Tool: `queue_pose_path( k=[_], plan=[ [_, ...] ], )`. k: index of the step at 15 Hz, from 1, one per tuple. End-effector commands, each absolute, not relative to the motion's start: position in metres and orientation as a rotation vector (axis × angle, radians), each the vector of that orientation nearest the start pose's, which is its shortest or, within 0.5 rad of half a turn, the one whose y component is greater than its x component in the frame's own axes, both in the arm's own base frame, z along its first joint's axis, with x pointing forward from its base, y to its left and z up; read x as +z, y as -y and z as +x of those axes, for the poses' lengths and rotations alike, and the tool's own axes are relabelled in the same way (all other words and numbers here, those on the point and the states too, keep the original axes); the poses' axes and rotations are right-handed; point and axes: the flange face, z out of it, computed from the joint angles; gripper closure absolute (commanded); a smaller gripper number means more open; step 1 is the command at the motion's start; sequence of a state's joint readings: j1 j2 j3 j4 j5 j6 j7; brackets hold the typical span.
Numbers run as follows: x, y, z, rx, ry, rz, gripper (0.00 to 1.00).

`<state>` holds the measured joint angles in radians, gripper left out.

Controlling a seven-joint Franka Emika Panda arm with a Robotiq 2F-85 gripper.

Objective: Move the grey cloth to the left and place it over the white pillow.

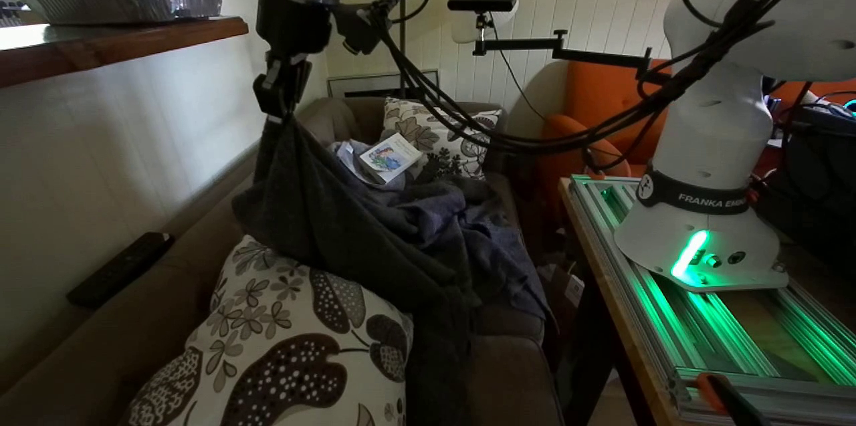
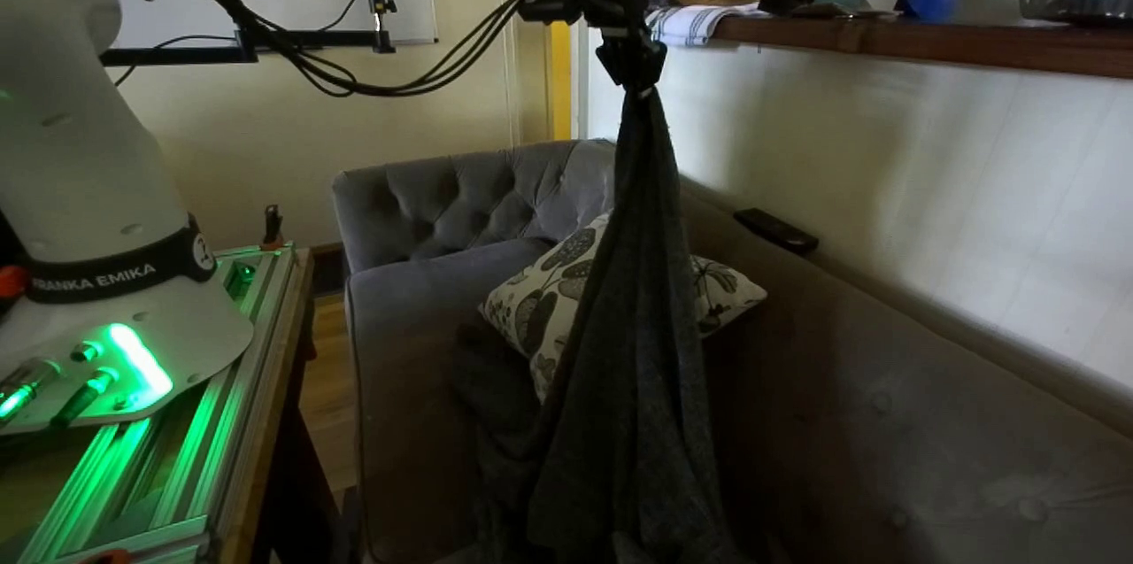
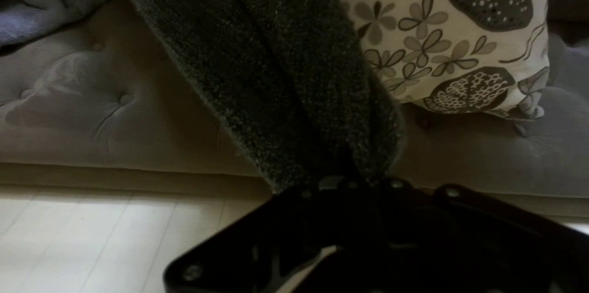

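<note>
Holds the grey cloth (image 1: 354,232) hoisted by one end above the sofa (image 2: 416,387), draping steeply. Skirts the upper edge and one side of the white pillow (image 1: 287,346) in an exterior view, too close there to tell touching from barely clear. Has the gripper (image 2: 644,91) clenched hard on the bunched tip of the fabric, just above the first folds.

Seems a good way along, judging by the lie of things: grasped, raised and hung next to the target, but not yet spread over it. Leaves much of the leaf-and-flower print bare, most plainly in the wrist view. Likely calls for a sweep to the left across the pillow, then lowering and letting go.

Looks dark, thick and faintly fuzzy, pinched narrow at the top and widening downward into long, deep pleats. Slumps lower down into rumpled folds on the seat. Stretches back that way toward a book (image 1: 391,157) and another printed cushion (image 1: 438,142). Farther out, includes a dark remote (image 1: 120,269) on the sofa's backrest, apart from the cloth.
</note>
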<state>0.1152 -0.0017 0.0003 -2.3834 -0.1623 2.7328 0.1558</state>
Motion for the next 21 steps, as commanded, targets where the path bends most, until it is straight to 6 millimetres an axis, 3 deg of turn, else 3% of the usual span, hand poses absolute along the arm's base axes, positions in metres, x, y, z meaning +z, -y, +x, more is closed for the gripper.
queue_pose_path(
  k=[1,3,4,9,14,17,21],
  plan=[
    [0.357,-0.066,0.521,-0.567,0.153,-3.128,0.99],
    [0.396,-0.086,0.537,-0.637,0.313,-3.184,0.99],
    [0.417,-0.111,0.542,-0.651,0.427,-3.192,0.99],
    [0.475,-0.209,0.553,-0.647,0.852,-3.214,0.99],
    [0.534,-0.303,0.548,-0.624,1.276,-3.16,0.99],
    [0.554,-0.35,0.543,-0.597,1.536,-3.096,0.99],
    [0.565,-0.398,0.548,-0.602,1.863,-2.947,0.99]
  ],
)
